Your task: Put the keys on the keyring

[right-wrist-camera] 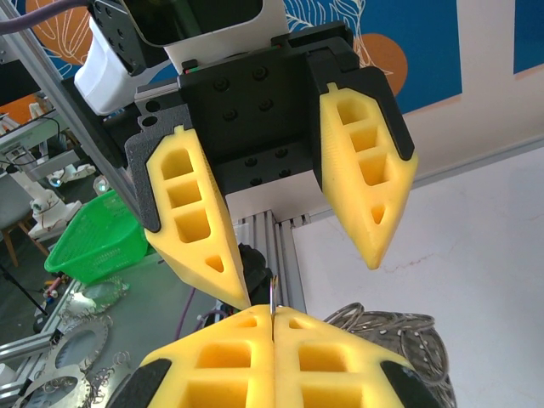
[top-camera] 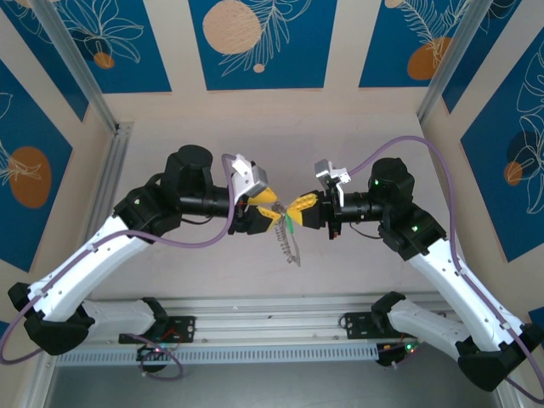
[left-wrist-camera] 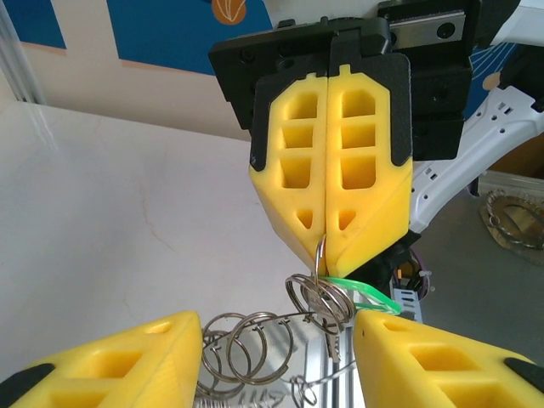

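From overhead the left pincer (top-camera: 274, 211) and right pincer (top-camera: 297, 206) meet tip to tip above the middle of the surface (top-camera: 357, 285). The keyring (top-camera: 293, 246) is only a thin silvery strand hanging from them toward 6 o'clock, with the green key piece (top-camera: 289, 223) a bright fleck at its top. The left wrist view resolves more: the right pincer (left-wrist-camera: 323, 242) is closed, its yellow tips nipping one silvery split ring at the top of the keyring (left-wrist-camera: 255, 348), a bunch of linked rings. The green key piece (left-wrist-camera: 370, 296), here a thin loop, juts toward 3 o'clock just beside the pinched ring. The left pincer (left-wrist-camera: 279, 323) stands open, a finger on either side of the bunch, clamping nothing. The right wrist view shows the left pincer (right-wrist-camera: 308, 280) spread wide and the right pincer (right-wrist-camera: 272, 313) closed on a sliver of metal. There the keyring (right-wrist-camera: 391, 327) is partly hidden behind that pincer's own fingers at 5 o'clock, and a green basket (right-wrist-camera: 93, 242) sits off the surface at 9 o'clock.
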Motion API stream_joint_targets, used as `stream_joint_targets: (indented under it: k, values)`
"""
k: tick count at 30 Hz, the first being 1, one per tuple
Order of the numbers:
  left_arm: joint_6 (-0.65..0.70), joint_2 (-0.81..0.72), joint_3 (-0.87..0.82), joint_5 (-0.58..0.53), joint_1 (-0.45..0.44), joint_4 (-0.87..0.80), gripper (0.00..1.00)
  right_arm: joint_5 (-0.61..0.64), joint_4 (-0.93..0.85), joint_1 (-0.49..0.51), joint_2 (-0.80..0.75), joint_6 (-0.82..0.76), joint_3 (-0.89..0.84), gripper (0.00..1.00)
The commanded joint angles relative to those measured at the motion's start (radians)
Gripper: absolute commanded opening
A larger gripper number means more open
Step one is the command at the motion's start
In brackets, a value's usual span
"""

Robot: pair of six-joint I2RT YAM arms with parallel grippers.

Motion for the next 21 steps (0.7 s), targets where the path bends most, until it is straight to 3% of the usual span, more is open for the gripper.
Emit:
stream_joint_targets:
  k: [1,21]
  values:
    - [-0.007,0.005,-0.007,0.027,-0.008,0.017,0.49,-0.019,0.035,0.001,-0.001,0.011,-0.014,0.0]
    - [-0.005,0.038,0.021,0.0,-0.025,0.007,0.45,-0.023,0.044,0.006,0.0,0.013,-0.014,0.0]
